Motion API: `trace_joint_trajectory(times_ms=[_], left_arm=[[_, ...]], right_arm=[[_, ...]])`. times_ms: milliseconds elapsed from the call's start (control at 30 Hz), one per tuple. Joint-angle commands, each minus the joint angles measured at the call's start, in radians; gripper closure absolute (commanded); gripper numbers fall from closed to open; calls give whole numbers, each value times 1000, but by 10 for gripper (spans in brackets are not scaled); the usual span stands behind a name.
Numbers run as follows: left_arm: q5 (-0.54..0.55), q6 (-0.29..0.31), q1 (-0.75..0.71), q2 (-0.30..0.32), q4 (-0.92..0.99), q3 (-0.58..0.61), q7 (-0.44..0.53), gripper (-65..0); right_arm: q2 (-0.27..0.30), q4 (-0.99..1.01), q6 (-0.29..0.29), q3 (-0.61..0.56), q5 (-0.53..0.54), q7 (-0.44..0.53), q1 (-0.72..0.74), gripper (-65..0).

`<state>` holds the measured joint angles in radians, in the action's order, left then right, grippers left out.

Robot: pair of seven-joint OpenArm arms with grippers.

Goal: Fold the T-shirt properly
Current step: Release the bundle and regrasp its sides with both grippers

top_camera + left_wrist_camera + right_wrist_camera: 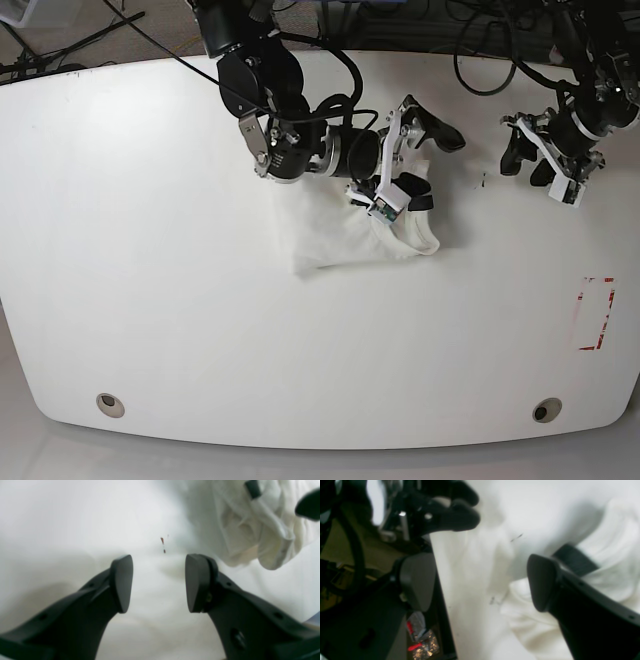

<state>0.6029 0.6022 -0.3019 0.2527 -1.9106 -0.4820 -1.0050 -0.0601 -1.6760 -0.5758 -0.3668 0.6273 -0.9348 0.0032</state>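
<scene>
The T-shirt (345,232) lies crumpled in a white bundle on the white table (150,250), right of its middle; a black patch shows on it. My right gripper (438,172) hangs open over the bundle's right end, one finger above bare table, the other over the neck opening. In the right wrist view, table and an edge of the cloth show in the wide gap of the right gripper (477,562), and the T-shirt (532,630) lies under the right-hand finger. My left gripper (522,165) stands open farther right, apart from the cloth. In the left wrist view, the left gripper (158,560) holds nothing and the T-shirt (250,530) is at upper right.
A red-outlined rectangle (597,313) is marked on the table near its right edge. Two round holes (110,404) (546,410) sit along the front edge. Cables run behind the table's far edge. A small dark mark (483,180) lies between the grippers.
</scene>
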Motion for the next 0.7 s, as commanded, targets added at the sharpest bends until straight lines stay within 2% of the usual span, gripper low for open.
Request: trace_joint_trajectory(times_ms=[0,167,300,367,533,600,667], left_arm=[[24,2,10,43,-53,49,24,-307],[24,2,51,52,-80,202,24,-307],[21,2,94,49,-80,328,27,-307],[21,2,106,46,-80,380,27,-307],[18,2,135,-23,-76,432,24,-307],[18,2,140,-39,-73,434,24,-307],[-4,0,140,-57,-62,434,22,-307]], right_arm=[[13,-51,-5,50,6,20,16,-553],[67,-98,-6,237,3,20,24,-553],[98,-51,-6,358,-1,20,90,-542],[122,4,-6,369,1,21,134,-488],[158,167,-6,369,-1,23,249,-257],[164,222,-5,366,-4,26,280,-214],[162,307,-5,364,-39,55,318,-209]])
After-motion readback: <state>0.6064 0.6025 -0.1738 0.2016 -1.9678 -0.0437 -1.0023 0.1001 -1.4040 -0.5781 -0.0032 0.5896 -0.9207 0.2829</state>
